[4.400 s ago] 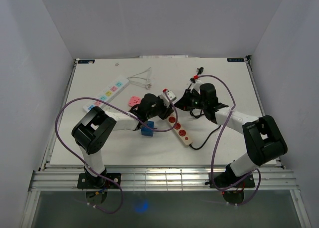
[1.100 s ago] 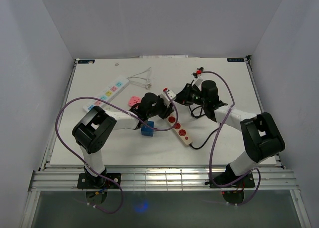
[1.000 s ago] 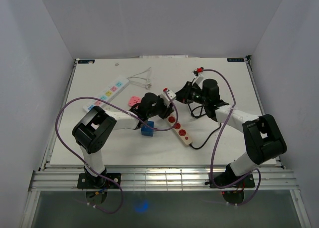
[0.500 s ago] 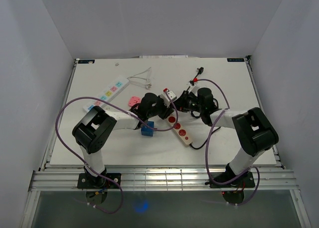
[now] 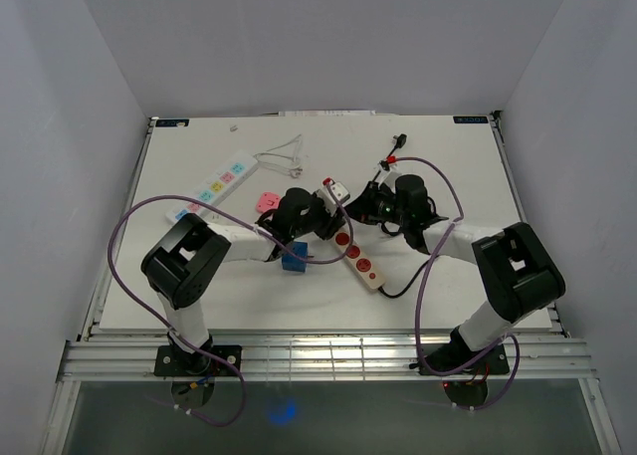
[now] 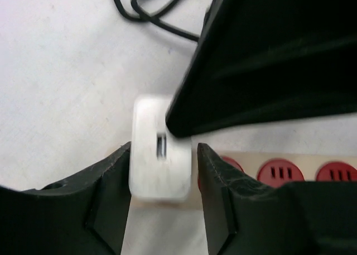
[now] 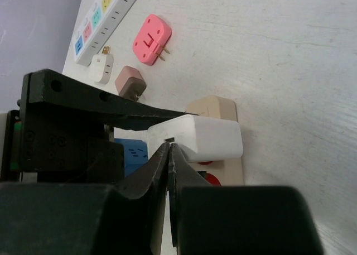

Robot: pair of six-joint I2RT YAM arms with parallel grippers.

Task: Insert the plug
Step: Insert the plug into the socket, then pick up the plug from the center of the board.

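A white plug [image 5: 336,189] stands on the far end of a beige power strip [image 5: 356,251] with red sockets. My left gripper [image 5: 323,204] straddles the plug from the left. In the left wrist view its fingers [image 6: 111,193] flank the plug [image 6: 159,166], with the left finger against it and a sliver of gap at the right one. My right gripper [image 5: 356,204] is shut and empty. In the right wrist view its tips [image 7: 169,149] rest on the plug's top [image 7: 212,138], above the strip [image 7: 215,107]. The plug's prongs are hidden.
A white power strip with coloured sockets [image 5: 214,186] lies at the far left. A pink adapter [image 5: 267,202], a brown adapter [image 7: 131,82] and a blue block [image 5: 294,259] lie near my left arm. A white cable [image 5: 284,156] and the strip's black cord [image 5: 408,276] lie on the table.
My right gripper has barely moved and is still at the white plug. My left gripper and the plug have stayed in place.
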